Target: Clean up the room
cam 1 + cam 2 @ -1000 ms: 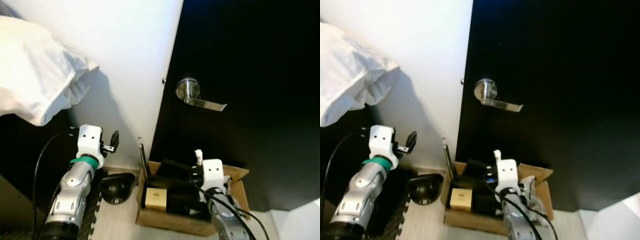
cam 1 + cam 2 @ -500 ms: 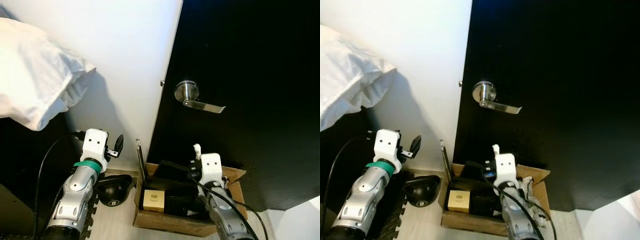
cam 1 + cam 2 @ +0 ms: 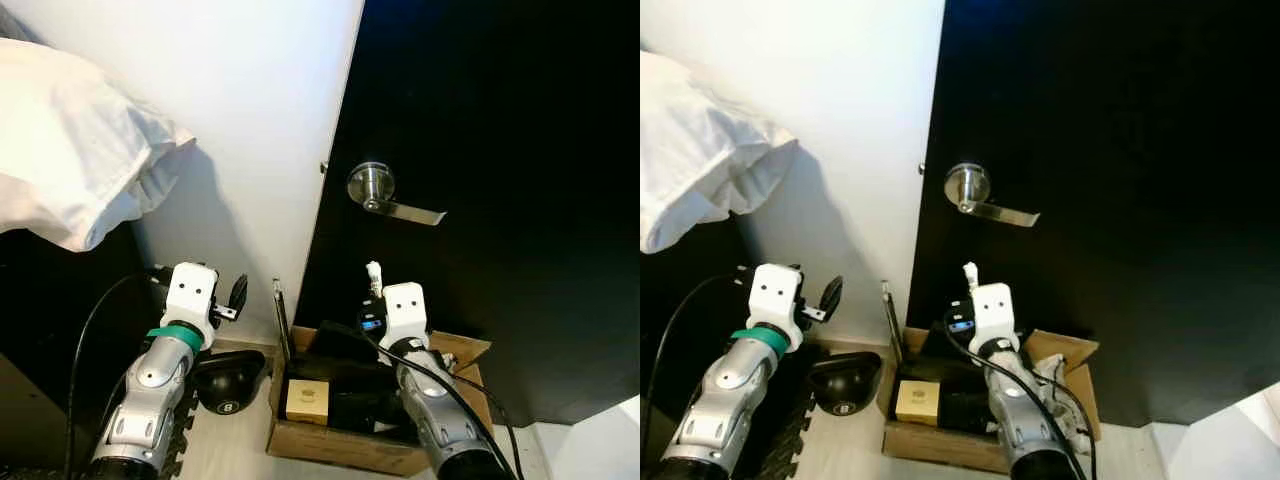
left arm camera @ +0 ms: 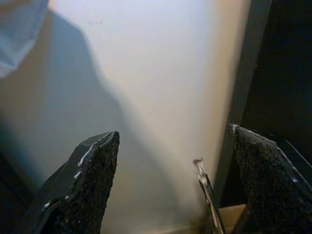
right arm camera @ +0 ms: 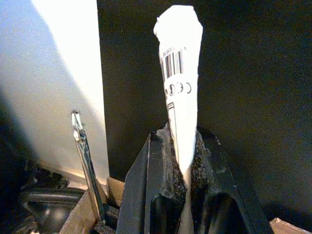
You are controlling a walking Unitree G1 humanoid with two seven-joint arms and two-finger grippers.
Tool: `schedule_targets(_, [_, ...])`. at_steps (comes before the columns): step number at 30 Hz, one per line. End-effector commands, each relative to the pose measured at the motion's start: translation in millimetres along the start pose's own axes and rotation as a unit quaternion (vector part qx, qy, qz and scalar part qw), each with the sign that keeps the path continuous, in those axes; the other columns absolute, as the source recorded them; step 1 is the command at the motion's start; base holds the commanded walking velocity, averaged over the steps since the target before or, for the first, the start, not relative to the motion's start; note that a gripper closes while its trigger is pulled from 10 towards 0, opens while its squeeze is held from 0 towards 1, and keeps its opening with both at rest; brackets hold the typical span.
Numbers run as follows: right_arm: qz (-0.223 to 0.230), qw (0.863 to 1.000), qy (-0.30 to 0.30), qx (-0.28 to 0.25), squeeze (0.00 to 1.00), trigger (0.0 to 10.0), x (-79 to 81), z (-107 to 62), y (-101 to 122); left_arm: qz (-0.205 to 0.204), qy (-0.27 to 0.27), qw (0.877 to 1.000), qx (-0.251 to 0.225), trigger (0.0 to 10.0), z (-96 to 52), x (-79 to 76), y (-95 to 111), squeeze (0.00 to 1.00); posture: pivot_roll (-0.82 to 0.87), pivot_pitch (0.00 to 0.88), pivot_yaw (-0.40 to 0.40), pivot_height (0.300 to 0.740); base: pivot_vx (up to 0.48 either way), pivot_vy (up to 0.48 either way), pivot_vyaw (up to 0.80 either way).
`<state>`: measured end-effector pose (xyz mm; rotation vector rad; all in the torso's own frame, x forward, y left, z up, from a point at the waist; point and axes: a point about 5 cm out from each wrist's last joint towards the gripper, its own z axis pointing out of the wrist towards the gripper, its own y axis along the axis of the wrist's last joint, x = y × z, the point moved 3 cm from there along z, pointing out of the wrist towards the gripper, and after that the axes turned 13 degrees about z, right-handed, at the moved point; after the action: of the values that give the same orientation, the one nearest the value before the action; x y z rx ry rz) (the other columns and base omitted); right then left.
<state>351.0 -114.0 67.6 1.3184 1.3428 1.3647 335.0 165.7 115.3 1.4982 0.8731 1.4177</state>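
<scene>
Right wrist view shows the right gripper [image 5: 181, 146] with its two black fingers pinched tight on a thin white wrapper [image 5: 179, 63] printed with a barcode, the wrapper standing up out of the pads in front of the black door [image 5: 253, 73]. From the head views, that gripper [image 3: 373, 283] is raised above the open cardboard box [image 3: 300, 432] on the floor at the foot of the door, with the white tip of the wrapper [image 3: 373, 270] poking up below the silver lever handle [image 3: 385, 194]. The box holds dark items and a small tan carton [image 3: 308, 399] near its left side; a thin dark strip [image 3: 281, 318] leans upright at the box's left edge against the white wall [image 3: 250, 120]. The left gripper [image 3: 238, 292] is lifted beside the wall, its fingers [image 4: 83, 185] spread wide apart and holding nothing. A black ball marked 8 [image 3: 228, 380] lies on the floor between the left arm and the box. A white pillow [image 3: 70, 150] juts in at the upper left.
</scene>
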Motion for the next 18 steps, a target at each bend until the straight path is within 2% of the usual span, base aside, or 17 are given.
schedule_targets(1, [-0.003, 1.0, -0.02, 0.008, 0.0, 10.0, -6.5, 5.2, -1.3, 0.007, -0.006, 1.0, 0.011, 10.0, -6.0, -3.3, -5.9, 0.0, 0.1, 0.073, -0.061, 0.74, 0.0, 0.0, 0.0])
schedule_targets(9, [0.011, 0.999, -0.045, -0.001, 0.0, 10.0, -12.3, 13.6, 7.6, 0.013, -0.007, 1.0, 0.018, 10.0, -15.0, 0.1, -9.9, 0.0, 0.11, 0.09, -0.058, 0.74, 0.0, 0.0, 0.0])
schedule_targets(10, [0.014, 0.999, -0.043, -0.004, 0.73, 10.0, -11.6, 13.9, 8.7, 0.013, -0.007, 1.0, 0.018, 10.0, -15.8, 1.1, -10.0, 0.0, 0.11, 0.094, -0.058, 0.74, 0.0, 0.0, 0.0])
schedule_targets(11, [0.015, 0.999, -0.042, -0.006, 0.73, 10.0, -11.1, 14.2, 9.3, 0.012, -0.006, 1.0, 0.018, 10.0, -16.3, 1.7, -9.9, 0.0, 0.11, 0.094, -0.058, 0.74, 0.0, 0.0, 0.0])
schedule_targets(12, [0.02, 0.999, -0.037, -0.007, 1.0, 10.0, -9.4, 14.0, 9.2, 0.012, -0.006, 1.0, 0.019, 10.0, -17.1, 2.3, -10.0, 0.0, 0.11, 0.097, -0.059, 0.74, 0.0, 0.0, 0.0])
schedule_targets(15, [0.022, 0.999, -0.032, -0.007, 1.0, 10.0, -8.0, 14.3, 7.4, 0.011, -0.006, 1.0, 0.02, 10.0, -18.7, 2.5, -10.2, 0.0, 0.11, 0.098, -0.059, 0.74, 0.0, 0.0, 0.0])
schedule_targets(18, [0.007, 0.999, -0.04, -0.002, 1.0, 10.0, -9.3, 12.1, 1.9, 0.011, -0.006, 1.0, 0.023, 10.0, -20.9, 1.7, -10.7, 0.0, 0.11, 0.099, -0.059, 0.74, 0.0, 0.0, 0.0])
